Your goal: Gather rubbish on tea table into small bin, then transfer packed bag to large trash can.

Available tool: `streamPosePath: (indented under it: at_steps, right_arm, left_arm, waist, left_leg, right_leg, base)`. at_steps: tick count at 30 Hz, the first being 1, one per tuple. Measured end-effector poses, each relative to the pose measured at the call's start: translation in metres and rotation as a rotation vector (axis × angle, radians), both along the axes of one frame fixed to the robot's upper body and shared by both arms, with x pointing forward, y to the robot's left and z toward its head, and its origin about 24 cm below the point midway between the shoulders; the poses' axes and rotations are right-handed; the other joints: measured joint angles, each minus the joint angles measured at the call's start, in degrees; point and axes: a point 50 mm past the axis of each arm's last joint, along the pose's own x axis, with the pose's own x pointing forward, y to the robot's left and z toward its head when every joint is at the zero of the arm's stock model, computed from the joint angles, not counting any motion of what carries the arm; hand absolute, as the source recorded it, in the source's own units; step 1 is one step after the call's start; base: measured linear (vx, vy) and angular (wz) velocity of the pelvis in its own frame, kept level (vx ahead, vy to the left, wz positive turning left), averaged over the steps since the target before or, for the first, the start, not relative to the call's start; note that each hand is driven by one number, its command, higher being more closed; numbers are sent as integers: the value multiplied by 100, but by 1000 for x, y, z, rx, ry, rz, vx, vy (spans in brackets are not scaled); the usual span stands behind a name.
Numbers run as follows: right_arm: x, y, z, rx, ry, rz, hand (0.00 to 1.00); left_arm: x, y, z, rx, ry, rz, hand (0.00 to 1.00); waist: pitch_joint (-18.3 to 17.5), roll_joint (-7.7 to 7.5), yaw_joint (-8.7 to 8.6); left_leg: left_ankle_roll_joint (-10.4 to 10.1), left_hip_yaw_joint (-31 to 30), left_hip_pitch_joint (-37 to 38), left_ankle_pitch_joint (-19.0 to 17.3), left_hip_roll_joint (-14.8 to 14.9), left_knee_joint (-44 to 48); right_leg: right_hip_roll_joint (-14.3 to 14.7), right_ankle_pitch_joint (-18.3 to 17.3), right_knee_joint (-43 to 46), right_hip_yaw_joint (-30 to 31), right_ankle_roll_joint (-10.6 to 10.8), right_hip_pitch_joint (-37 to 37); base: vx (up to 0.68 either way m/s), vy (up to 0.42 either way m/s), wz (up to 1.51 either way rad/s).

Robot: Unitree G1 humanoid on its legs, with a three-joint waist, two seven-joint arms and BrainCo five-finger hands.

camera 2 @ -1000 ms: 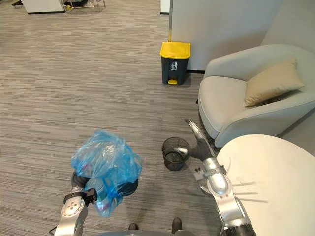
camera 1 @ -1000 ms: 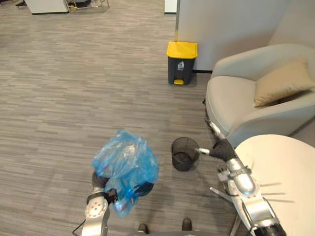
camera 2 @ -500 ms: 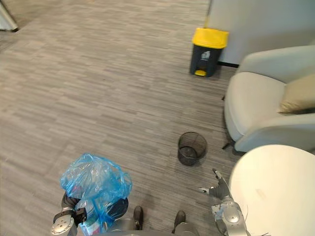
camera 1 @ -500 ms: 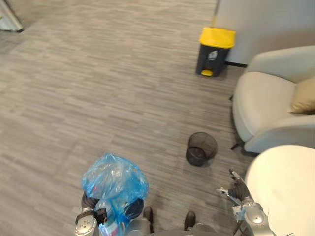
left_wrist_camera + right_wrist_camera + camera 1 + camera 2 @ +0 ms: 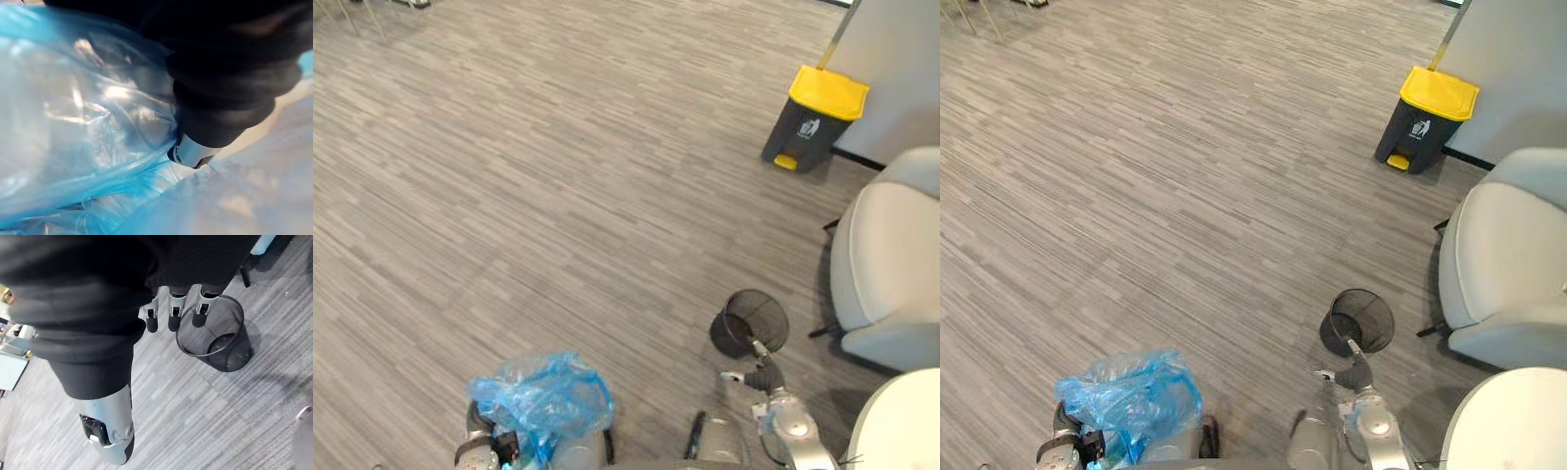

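Note:
A filled blue plastic rubbish bag (image 5: 543, 401) sits low at the left of the eye views, bunched over my left hand (image 5: 475, 450). In the left wrist view the blue plastic (image 5: 83, 122) wraps around the hand, and its thumb (image 5: 193, 152) presses into the film, shut on the bag. My right hand (image 5: 759, 372) hangs just in front of the empty black mesh small bin (image 5: 749, 321), fingers (image 5: 170, 316) relaxed and holding nothing. The large dark trash can with a yellow lid (image 5: 815, 117) stands far off by the wall, its lid closed.
A light grey armchair (image 5: 891, 264) stands at the right, just beyond the mesh bin. The round cream tea table's edge (image 5: 906, 421) shows at the bottom right. Grey wood-pattern floor (image 5: 558, 196) stretches between me and the trash can.
The camera has swung, so the whole scene has shifted right and the armchair is partly cut off. The bag stays in my left hand, lower in view. My right hand stays empty.

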Motion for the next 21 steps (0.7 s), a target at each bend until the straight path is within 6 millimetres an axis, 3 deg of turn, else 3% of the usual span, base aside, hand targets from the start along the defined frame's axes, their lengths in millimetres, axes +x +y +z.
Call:
streamPosePath:
  at_steps: [2,3,4,5,6,7,8,9,10,11,12,13,14,16,18,19,20,21]
  right_arm:
    - [0,-3,0,-7,3,-4,0]
    - [-1,-4,-1,-9,16,-7,0]
    - [-4,-5,-3,-13,31,-11,0]
    - [-5,-6,-4,-16,37,-11,0]
    - [-4,-6,-3,-22,39,-2,0]
    - [1,-4,-1,-22,24,10,0]
    - [5,-3,1,-21,15,18,0]
    - [7,-1,1,-21,12,25,0]
    - [6,-1,2,-21,9,24,0]
    - [7,0,4,-18,-5,19,0]
    - [9,2,7,-9,-31,3,0]
    - [10,3,8,-3,-41,-6,0]
    - [12,1,10,5,-56,-20,0]
    - [12,-3,11,-1,-59,-35,0]
    - [8,-7,7,-12,-35,-55,0]
    - [1,-10,0,-12,1,-76,0]
    - [0,-10,-1,-9,9,-80,0]
    - [-10,-4,-10,26,46,-107,0]
  left_arm:
    - [13,-2,4,0,-31,-17,100]
    - [18,-1,6,7,-46,-20,100]
    - [20,-3,6,6,-48,-31,100]
    - [20,-4,5,2,-44,-29,100]
    - [20,-7,4,-11,-48,-27,100]
    - [21,-9,4,-14,-54,-24,100]
    - [22,-10,4,-16,-56,-22,100]
    - [21,-10,4,-17,-56,-21,100]
    - [22,-10,5,-16,-60,-25,100]
    - [24,-10,8,-13,-73,-28,100]
    - [27,-10,11,-5,-89,-39,100]
    - [29,-10,13,-3,-100,-46,100]
    - [32,-12,17,-6,-119,-55,100]
    - [36,-19,17,-19,-132,-70,100]
    - [34,-24,15,-35,-124,-71,100]
    - [28,-23,11,-34,-99,-66,100]
    - [28,-23,10,-34,-94,-66,100]
    - [34,-19,15,2,-101,-91,100]
  waist:
    - [40,7,-21]
    - [41,1,-65]
    - [25,43,-158]
    - [-63,61,-194]
    - [-107,240,-178]
    - [-86,317,-129]
    - [-42,386,-89]
    - [21,457,-8]
    - [70,485,34]
    - [151,400,100]
    - [209,257,199]
    - [230,144,229]
    - [256,83,350]
    - [275,71,487]
    - [260,84,590]
    - [170,182,655]
    - [162,154,662]
    - [11,-203,660]
  left_leg:
    - [-159,-27,255,-114,34,-167]
    - [-367,-90,463,-168,58,-250]
    - [-574,-241,677,-317,131,-324]
    - [-670,-292,837,-352,211,-331]
    - [-873,-295,779,-269,476,80]
    - [-957,-291,502,-24,691,813]
    - [-734,-303,176,467,887,1750]
    - [-454,-387,-312,1232,1175,3017]
    - [-433,-434,-479,1141,1243,3563]
    - [-323,-468,-808,848,1166,4291]
    - [-99,-447,-1154,670,906,4353]
    - [-52,-422,-1370,567,737,4221]
    - [38,-420,-1803,470,492,3720]
    - [14,-529,-2309,484,196,2708]
    - [-509,-1061,-2313,893,-160,429]
    - [-476,-1261,-2203,1710,-90,140]
    - [-451,-1255,-2205,1727,-102,213]
    - [-214,-931,-2219,1443,-254,619]
  right_leg:
    - [123,274,-931,-219,55,-262]
    - [231,563,-1546,-319,-35,-250]
    - [282,1039,-1377,-295,-328,-232]
    - [340,1091,-1195,-336,-454,-219]
    - [538,737,-982,-431,-574,-128]
    - [694,575,-951,-443,-672,2]
    - [881,461,-1057,-448,-770,221]
    - [1169,360,-1470,-395,-810,813]
    - [1312,345,-1671,-337,-825,1134]
    - [1451,318,-2059,-156,-859,1744]
    - [1448,295,-2385,39,-893,2226]
    - [1435,295,-2546,154,-893,2425]
    - [1430,292,-2823,346,-888,2728]
    - [1428,246,-3078,637,-864,3029]
    - [1320,-286,-3127,1136,-465,3425]
    - [1376,-695,-3059,1493,-310,3662]
    - [1349,-735,-3023,1522,-299,3671]
    - [1005,-877,-2444,1757,-276,3456]
  base:
    - [426,-118,32]
    - [562,-190,60]
    - [593,-220,65]
    - [671,-216,40]
    - [704,-223,-5]
    - [728,-223,-33]
    - [838,-310,-53]
    - [690,-252,-50]
    - [811,-262,-60]
    - [652,-153,-59]
    - [637,-127,-65]
    - [601,-76,-76]
    - [581,-22,-93]
    - [644,66,-100]
    - [812,261,-132]
    - [522,221,-113]
    - [641,263,-106]
    - [510,183,-61]
